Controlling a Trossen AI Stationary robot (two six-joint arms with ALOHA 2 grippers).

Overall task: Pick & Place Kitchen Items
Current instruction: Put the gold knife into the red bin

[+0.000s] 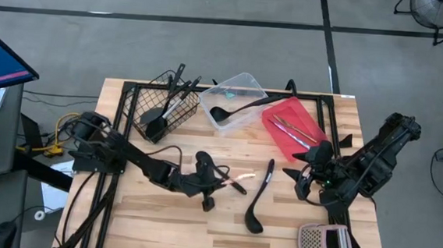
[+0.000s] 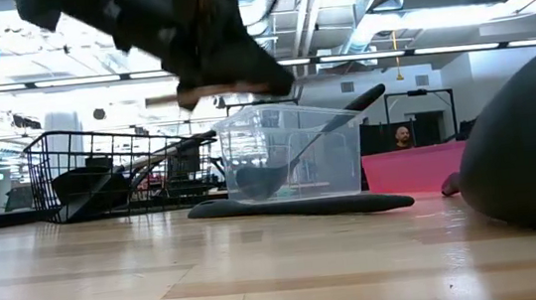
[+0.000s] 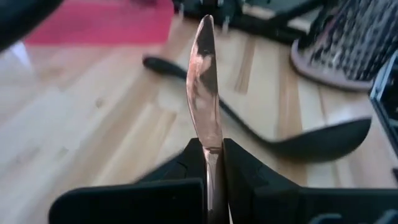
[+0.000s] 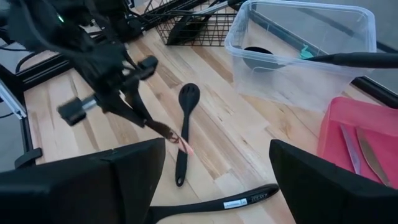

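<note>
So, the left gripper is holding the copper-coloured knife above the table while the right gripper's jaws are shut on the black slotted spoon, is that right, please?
Not quite. The left gripper does hold the copper-coloured knife above the table, but the right gripper holds nothing: its jaws stand open. The right wrist view shows them spread wide, with the black slotted spoon lying loose on the wood beyond.

Glossy rose-metal knife [image 3: 204, 93], matt black plastic spoon [image 1: 258, 198], clear plastic tub [image 1: 235, 98], pale smooth wooden desk [image 1: 160, 221].

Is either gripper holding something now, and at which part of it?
The left gripper is shut on a copper-coloured knife, gripped at the handle end, blade pointing outward. The right gripper is open and holds nothing.
</note>
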